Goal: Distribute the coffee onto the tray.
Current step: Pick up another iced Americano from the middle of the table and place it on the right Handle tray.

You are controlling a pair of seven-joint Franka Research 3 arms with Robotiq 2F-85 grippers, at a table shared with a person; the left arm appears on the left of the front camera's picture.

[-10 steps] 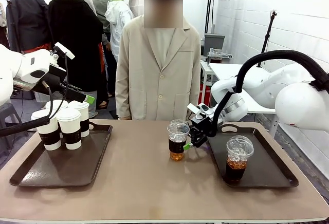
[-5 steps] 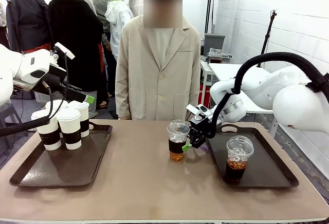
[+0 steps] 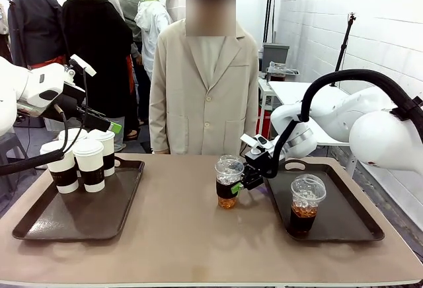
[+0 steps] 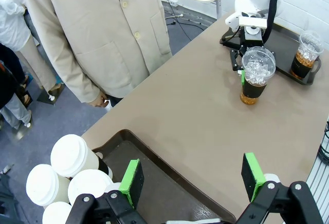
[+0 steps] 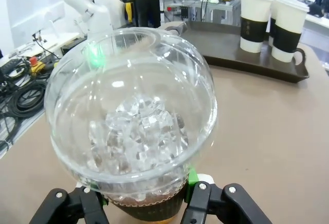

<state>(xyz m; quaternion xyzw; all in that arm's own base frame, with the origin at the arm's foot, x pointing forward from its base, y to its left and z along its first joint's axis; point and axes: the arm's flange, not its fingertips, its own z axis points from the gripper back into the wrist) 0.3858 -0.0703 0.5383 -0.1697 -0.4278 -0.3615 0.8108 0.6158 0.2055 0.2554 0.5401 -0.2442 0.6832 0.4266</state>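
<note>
A clear dome-lidded cup of iced coffee (image 3: 229, 181) stands on the bare table between the two trays. My right gripper (image 3: 239, 184) is at its lower part. In the right wrist view the cup (image 5: 136, 126) sits between both fingers (image 5: 201, 199), which press on its dark band. A second iced coffee (image 3: 306, 203) stands on the right tray (image 3: 344, 225). Several white paper cups with black sleeves (image 3: 88, 164) cluster at the back of the left tray (image 3: 73, 218). My left gripper (image 4: 191, 178) hangs open above that tray's near edge (image 4: 169, 193), apart from the cups (image 4: 72, 154).
A person in a beige jacket (image 3: 205, 83) stands at the far edge of the table, hands down. The table's front edge is bare. The right tray has free room around its single cup.
My right gripper has closed on the middle iced coffee, and its fingers now hold the cup's lower part. The cup stands upright. The left arm has not moved.
</note>
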